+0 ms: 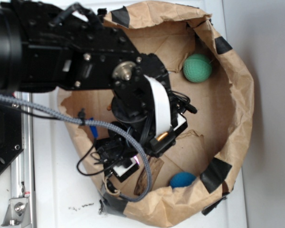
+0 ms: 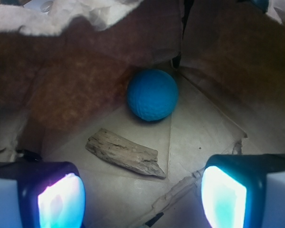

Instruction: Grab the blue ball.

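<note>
Small round teal-blue ball [image 2: 152,94], dimpled matte surface, sits on the floor of the crumpled brown paper enclosure [image 1: 237,95], tucked against the paper wall. From the exterior view the same ball shows at the enclosure's near rim, beside a black tape patch [image 1: 217,173]. Mint-green textured ball [image 1: 197,68] lies well apart, on the opposite side of the enclosure; not the target.

Black WidowX gripper [image 2: 142,190] is spread wide and empty; both lit pads [image 2: 61,202] show in the wrist view with nothing between them. Ball lies ahead of the pads, roughly centred in the gap, not touched.

Weathered grey wood sliver [image 2: 124,153] lies between gripper and ball, near the ball but apart from it.

Handling judgement: ball looks light, likely foam or soft rubber, somewhat compressible; the dimpled surface should give fair grip. It will roll at a nudge, though the paper wall behind it should check that. Best hold: pads across its widest girth, either side. Risks: fingers snagging the wood sliver or loose paper.
</note>
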Robot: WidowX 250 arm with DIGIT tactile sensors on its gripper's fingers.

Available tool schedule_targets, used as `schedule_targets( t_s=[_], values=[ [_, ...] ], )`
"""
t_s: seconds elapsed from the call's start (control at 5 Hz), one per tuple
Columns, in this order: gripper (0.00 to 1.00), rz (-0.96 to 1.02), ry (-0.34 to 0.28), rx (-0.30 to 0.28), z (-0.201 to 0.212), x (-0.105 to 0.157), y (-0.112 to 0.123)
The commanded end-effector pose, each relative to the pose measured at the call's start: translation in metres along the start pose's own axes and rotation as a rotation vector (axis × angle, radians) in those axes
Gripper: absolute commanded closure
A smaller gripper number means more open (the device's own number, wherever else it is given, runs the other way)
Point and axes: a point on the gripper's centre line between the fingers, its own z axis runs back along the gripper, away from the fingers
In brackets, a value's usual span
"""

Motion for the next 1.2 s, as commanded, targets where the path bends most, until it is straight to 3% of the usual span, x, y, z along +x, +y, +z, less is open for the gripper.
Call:
schedule_targets(
  t_s=[0.0,0.2,0.4,0.6,1.0],
  values=[
    [0.0,-0.038,-0.024,0.024,0.01,0.022,-0.011],
    [0.0,-0.038,-0.024,0.024,0.01,0.022,-0.011],
    [0.0,-0.081,0.006,0.038,-0.016,0.024,-0.003],
    [0.0,-0.136,0.002,-0.009,-0.033,0.039,0.003],
    [0.0,-0.209,-0.063,-0.058,-0.045,0.062,-0.002]
  ],
)
